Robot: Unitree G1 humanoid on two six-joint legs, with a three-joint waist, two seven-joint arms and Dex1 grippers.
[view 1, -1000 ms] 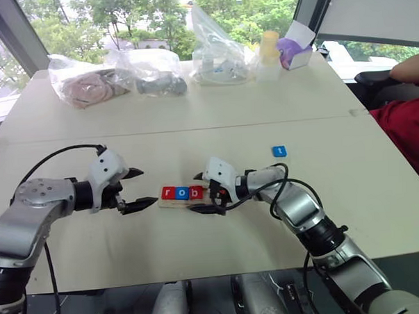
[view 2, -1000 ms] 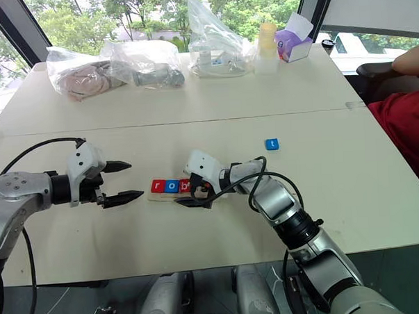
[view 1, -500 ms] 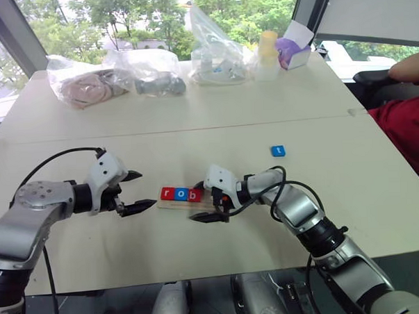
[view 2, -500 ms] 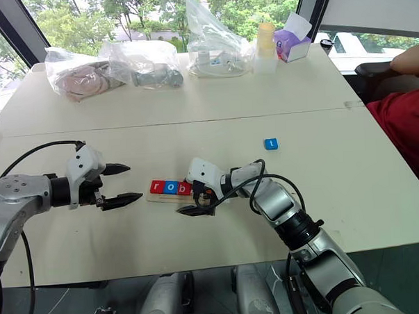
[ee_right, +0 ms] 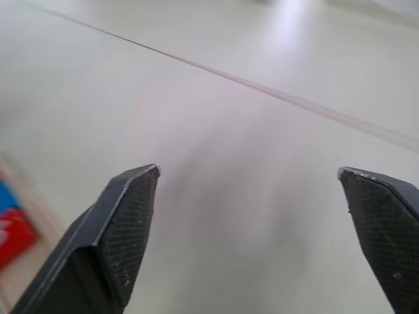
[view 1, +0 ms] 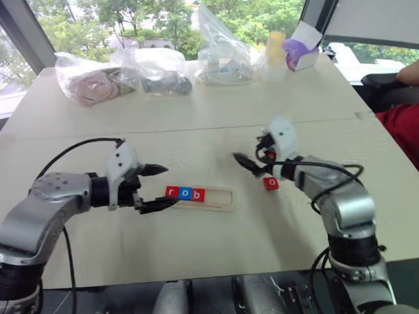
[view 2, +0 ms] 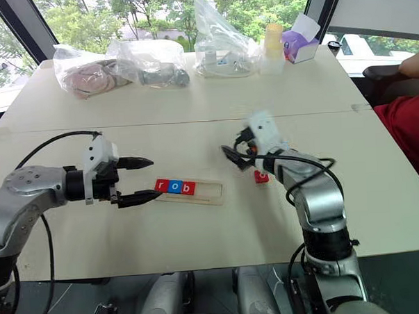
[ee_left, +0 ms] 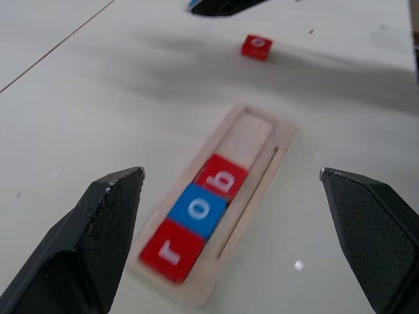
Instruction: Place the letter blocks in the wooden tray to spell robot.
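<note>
Wooden tray [view 1: 218,199] holds r, o, b tiles [view 1: 185,193] (two slots bare); left gripper [view 1: 155,188] and right gripper [view 1: 246,164] both spread wide, empty; red tile [view 1: 270,183] on table.

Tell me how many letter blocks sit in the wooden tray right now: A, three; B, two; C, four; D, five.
A: the tray holds three blocks, r, o and b, filling the end nearer the left tool, with the rest of the tray bare.
</note>
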